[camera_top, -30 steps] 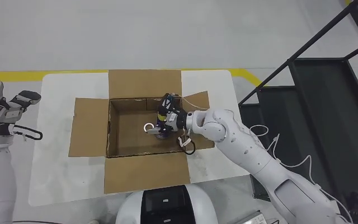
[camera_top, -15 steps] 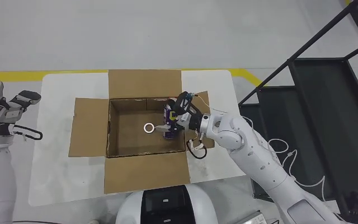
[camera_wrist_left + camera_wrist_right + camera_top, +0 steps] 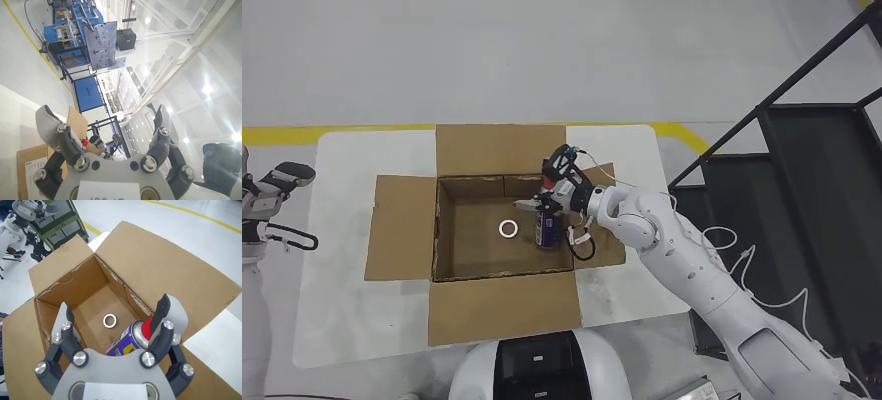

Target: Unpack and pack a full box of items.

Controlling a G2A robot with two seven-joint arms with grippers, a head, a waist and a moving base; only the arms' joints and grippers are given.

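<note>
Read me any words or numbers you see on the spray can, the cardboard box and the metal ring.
Spray can: label print, angled and partly hidden, unreadable.
Cardboard box: white label, print too small to read.
Metal ring: no text.

Top cam: high overhead, faces straight down, far; takes whole table (image 3: 342, 290) w/ open box (image 3: 500, 150) at centre. Right wrist cam: behind right gripper (image 3: 115, 302), close, looks slanted down into box; shares box floor, ring (image 3: 109, 321) and can (image 3: 124, 338) w/ top cam. Left wrist cam: behind left gripper (image 3: 103, 108), faces up to ceiling (image 3: 189, 56) (box flap at edge, shared w/ other cams).
</note>
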